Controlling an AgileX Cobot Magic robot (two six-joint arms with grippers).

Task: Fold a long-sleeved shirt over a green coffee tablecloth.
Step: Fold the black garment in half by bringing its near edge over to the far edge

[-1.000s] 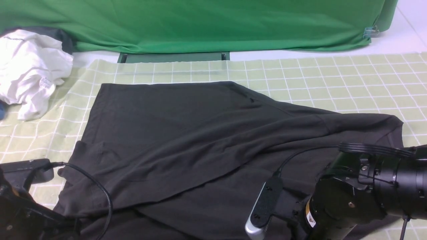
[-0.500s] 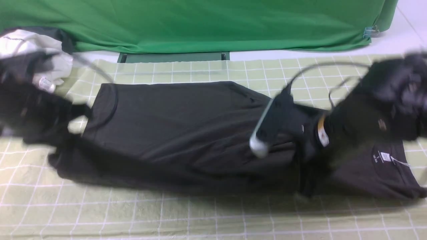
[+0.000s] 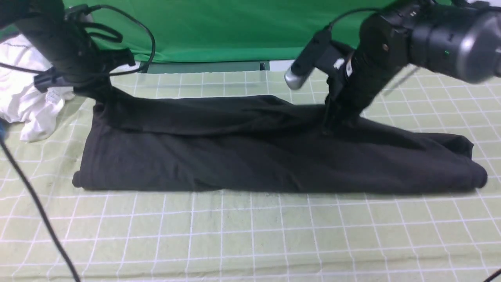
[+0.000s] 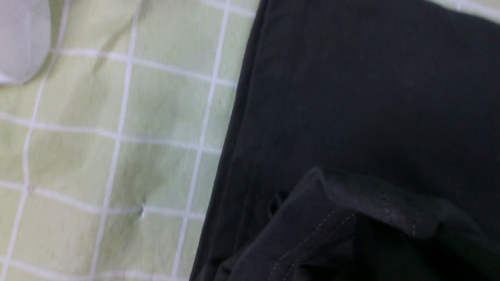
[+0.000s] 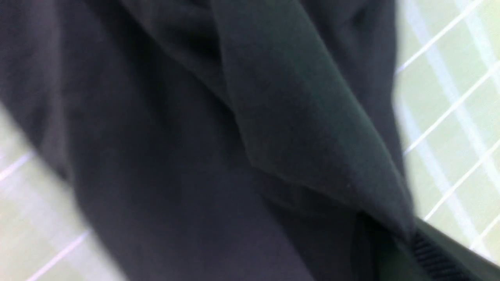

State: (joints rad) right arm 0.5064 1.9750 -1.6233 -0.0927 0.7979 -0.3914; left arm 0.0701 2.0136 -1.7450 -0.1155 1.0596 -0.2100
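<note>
**Green coffee tablecloth** (image 3: 250, 235): pale grid cloth covering the table. It lies beneath both sets of fingers and extends well past them on every side.

**Deep-green backdrop** (image 3: 235, 27): hangs beyond both sets of fingers and is not involved.

**Long-sleeved shirt** (image 3: 250, 156): lies on the tablecloth as one long black band. Its long axis runs across, from the left fingers towards the right fingers and on past them to the robot's right. Most of it sits below and nearer the robot than both sets of fingers. No collar or print is visible, so which end is the neck cannot be confirmed.

**White garment** (image 3: 23, 102): crumpled just outside the left fingers, apart from the shirt.

**Left fingers** (image 3: 96, 92): closed on the shirt's far left corner, which is lifted into a peak. The wrist view shows a stitched hem (image 4: 332, 218) bunched there.

**Right fingers** (image 3: 334, 117): closed on the far edge, right of the middle, and also tenting it.

**Judgement:** the coming move turns on the far edge, held at both points. Each arm serves its own end.
</note>
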